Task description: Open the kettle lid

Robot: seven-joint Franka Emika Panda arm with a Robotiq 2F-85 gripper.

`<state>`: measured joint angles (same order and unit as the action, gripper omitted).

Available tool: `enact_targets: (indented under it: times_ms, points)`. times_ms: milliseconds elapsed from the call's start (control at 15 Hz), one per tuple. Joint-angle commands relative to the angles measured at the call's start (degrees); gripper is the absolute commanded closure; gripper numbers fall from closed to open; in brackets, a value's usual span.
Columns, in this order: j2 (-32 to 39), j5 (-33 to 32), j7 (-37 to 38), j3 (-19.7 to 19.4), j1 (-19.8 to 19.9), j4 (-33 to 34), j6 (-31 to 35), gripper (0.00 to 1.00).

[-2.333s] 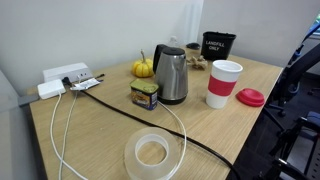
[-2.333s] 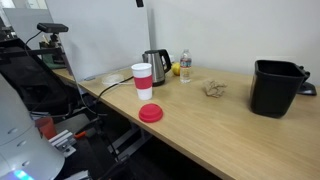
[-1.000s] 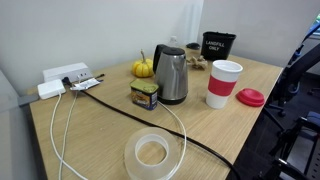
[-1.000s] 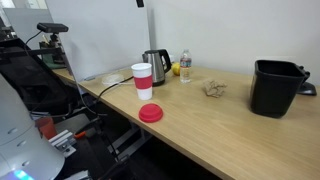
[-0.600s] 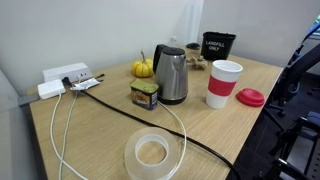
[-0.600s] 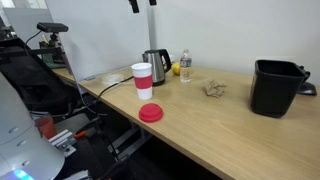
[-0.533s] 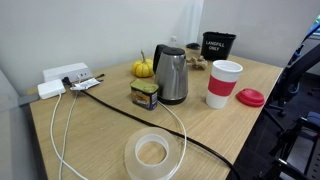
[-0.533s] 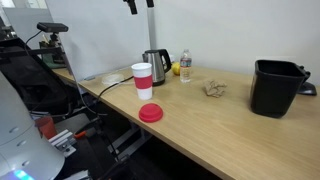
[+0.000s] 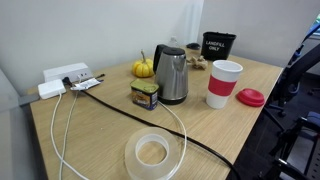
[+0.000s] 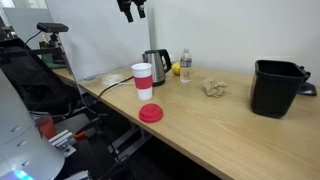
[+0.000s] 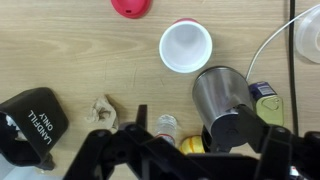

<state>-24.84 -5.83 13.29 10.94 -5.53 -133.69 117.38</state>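
The steel kettle (image 9: pixel 172 76) stands upright on the wooden table, and its black lid (image 9: pixel 170 49) is down. It also shows in an exterior view (image 10: pixel 154 64) and in the wrist view (image 11: pixel 218 92), seen from above with the lid (image 11: pixel 233 130) shut. My gripper (image 10: pixel 131 9) hangs high above the kettle, open and empty. In the wrist view its dark fingers (image 11: pixel 185 160) spread across the bottom edge, and the kettle lies between them toward the right finger.
A white-and-red paper cup (image 9: pixel 224 83) and its flat red lid (image 9: pixel 250 97) sit beside the kettle. A small pumpkin (image 9: pixel 143 68), a tin (image 9: pixel 145 95), a tape roll (image 9: pixel 152 152), a black cable, a water bottle (image 10: pixel 186 67) and a black bin (image 10: pixel 275 87) share the table.
The gripper has come down into view at the top of an exterior view, above the kettle. The kettle and the other things have not moved.
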Motion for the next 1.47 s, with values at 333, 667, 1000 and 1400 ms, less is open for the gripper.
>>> enact_targets:
  times_ms: [333,667,1000,1400]
  points:
    - [5.16,-0.26,2.19,2.91,-1.6,1.26,7.04,0.77]
    - [8.94,-0.3,2.84,3.13,-1.81,2.07,10.58,1.0]
    - [9.59,-0.13,2.59,2.45,-2.05,1.75,10.75,0.99]
    - [9.71,-0.12,2.59,2.39,-2.04,1.99,10.75,0.99]
